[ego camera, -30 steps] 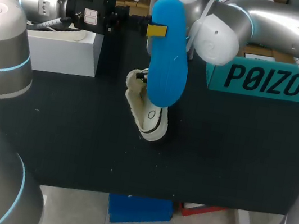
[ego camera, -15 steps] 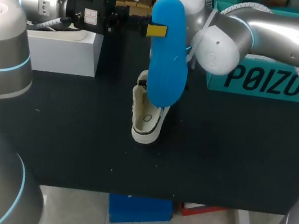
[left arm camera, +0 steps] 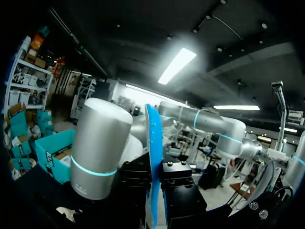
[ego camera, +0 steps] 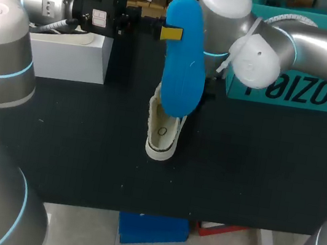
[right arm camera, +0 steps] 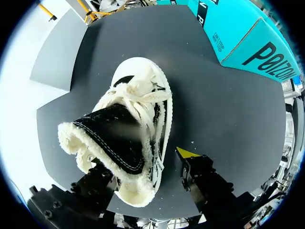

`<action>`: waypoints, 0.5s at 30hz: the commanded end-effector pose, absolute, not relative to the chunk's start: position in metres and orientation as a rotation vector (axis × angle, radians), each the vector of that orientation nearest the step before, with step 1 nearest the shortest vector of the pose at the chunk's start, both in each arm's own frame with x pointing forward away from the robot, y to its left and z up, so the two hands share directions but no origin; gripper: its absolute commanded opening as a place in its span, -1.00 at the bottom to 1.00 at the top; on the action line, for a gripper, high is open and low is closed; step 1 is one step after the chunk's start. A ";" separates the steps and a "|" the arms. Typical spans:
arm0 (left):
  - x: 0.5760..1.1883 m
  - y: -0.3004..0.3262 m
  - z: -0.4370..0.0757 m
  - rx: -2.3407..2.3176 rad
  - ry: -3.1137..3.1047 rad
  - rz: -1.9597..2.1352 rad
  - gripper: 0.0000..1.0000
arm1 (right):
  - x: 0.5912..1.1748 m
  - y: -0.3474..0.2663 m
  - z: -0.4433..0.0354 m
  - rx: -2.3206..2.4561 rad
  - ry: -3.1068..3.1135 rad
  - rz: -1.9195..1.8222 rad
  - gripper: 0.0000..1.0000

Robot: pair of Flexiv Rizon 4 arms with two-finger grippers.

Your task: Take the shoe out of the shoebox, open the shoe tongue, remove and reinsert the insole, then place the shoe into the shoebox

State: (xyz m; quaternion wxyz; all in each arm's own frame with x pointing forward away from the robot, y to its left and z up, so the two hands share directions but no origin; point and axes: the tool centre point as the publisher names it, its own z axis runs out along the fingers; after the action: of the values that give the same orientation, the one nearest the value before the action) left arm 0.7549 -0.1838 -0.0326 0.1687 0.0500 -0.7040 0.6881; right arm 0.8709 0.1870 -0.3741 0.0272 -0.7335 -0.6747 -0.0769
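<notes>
Likely floppy, the blue foam insole (ego camera: 183, 69) hangs pinched in left fingers (ego camera: 172, 34), at twelve o'clock of the fleece-lined black-and-cream shoe (ego camera: 161, 136) on the desk (ego camera: 257, 162); right fingers (right arm camera: 187, 153) stand wide astride its tongue.

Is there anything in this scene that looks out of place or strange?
Only what the task explains: the blue insole is out of the shoe, held upright in the air by the left hand. The shoe stands on the table with its tongue lifted open. Nothing looks spilled or damaged.
</notes>
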 end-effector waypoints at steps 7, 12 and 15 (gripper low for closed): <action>0.754 -0.185 -0.034 0.144 -2.003 1.960 -1.00 | 0.852 0.147 -0.335 -2.062 -1.860 -0.644 1.00; 0.754 -0.185 -0.034 0.144 -2.003 1.960 -1.00 | 0.848 0.144 -0.319 -1.958 -1.820 -0.790 1.00; 0.754 -0.185 -0.034 0.144 -2.003 1.960 -1.00 | 0.846 0.143 -0.306 -1.923 -1.794 -0.882 1.00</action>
State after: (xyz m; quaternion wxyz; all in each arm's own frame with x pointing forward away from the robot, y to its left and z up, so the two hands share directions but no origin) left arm 0.7549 -0.1838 -0.0326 0.1687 0.0500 -0.7040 0.6881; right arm 0.8590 0.1583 -0.3125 0.1146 -0.7081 -0.6613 -0.2192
